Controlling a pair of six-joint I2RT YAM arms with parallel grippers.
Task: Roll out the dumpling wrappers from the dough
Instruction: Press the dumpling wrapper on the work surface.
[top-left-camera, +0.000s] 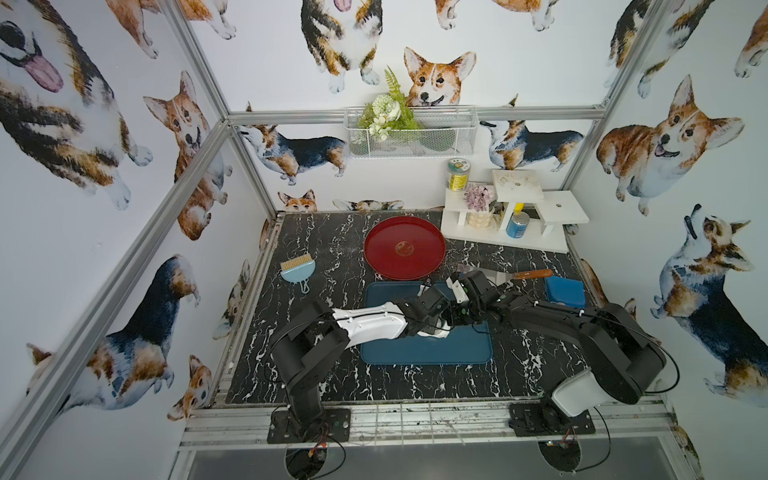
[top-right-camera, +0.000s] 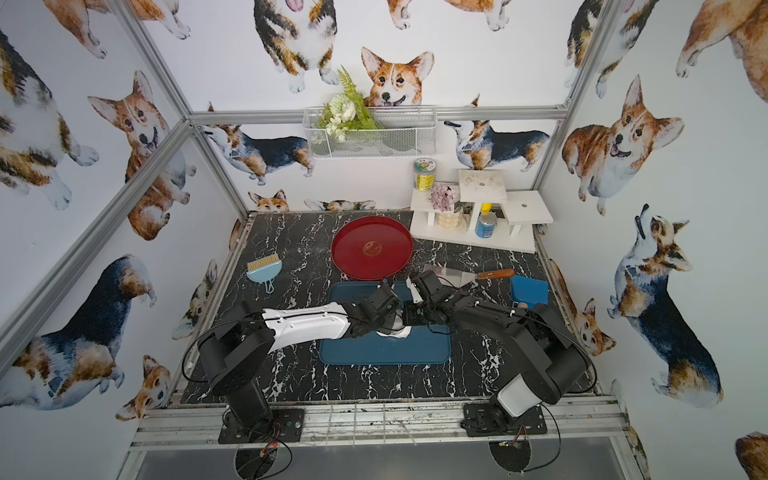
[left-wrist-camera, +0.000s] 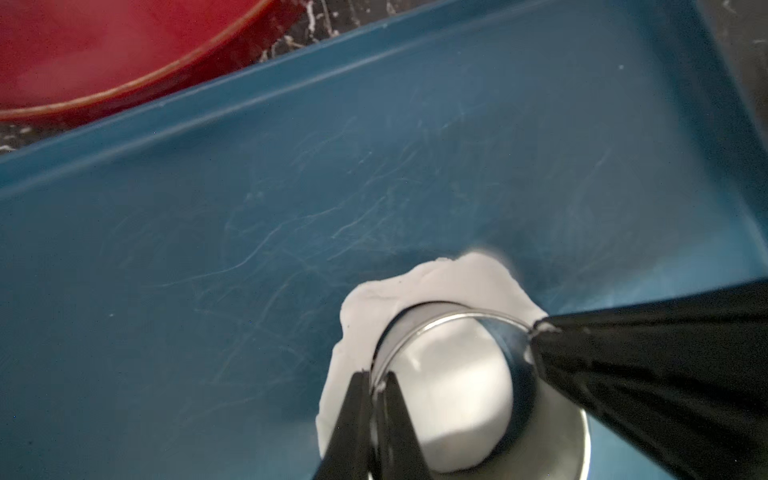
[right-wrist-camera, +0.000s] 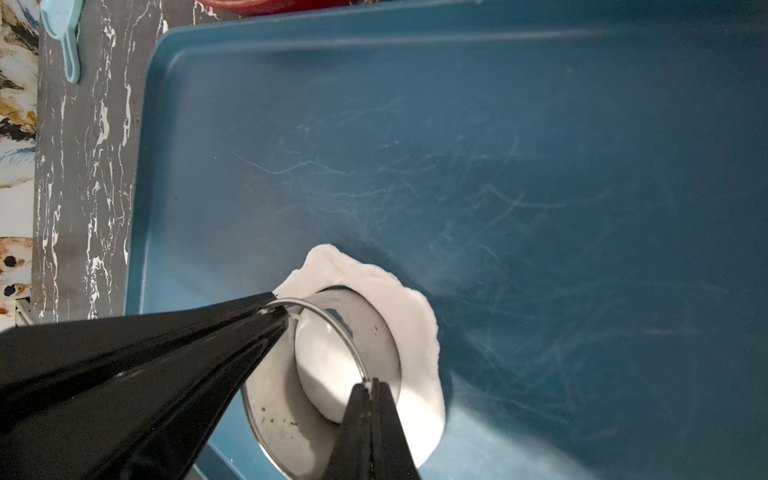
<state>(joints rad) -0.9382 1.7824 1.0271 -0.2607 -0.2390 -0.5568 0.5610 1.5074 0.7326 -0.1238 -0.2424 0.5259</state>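
Black marble tabletop (top-left-camera: 324, 382), blue tray (left-wrist-camera: 249, 166), left claw (left-wrist-camera: 376, 382) and right claw (right-wrist-camera: 371, 384) clamped on ring cutter (left-wrist-camera: 515, 374) atop dough (left-wrist-camera: 457, 278).

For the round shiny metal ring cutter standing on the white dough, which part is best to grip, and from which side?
Probably its thin upper rim, from above, with one finger inside the wall and one outside. The round metal ring cutter stands upright and open-topped on the flattened white dough, so only the rim is free. The left gripper and right gripper pinch it there.
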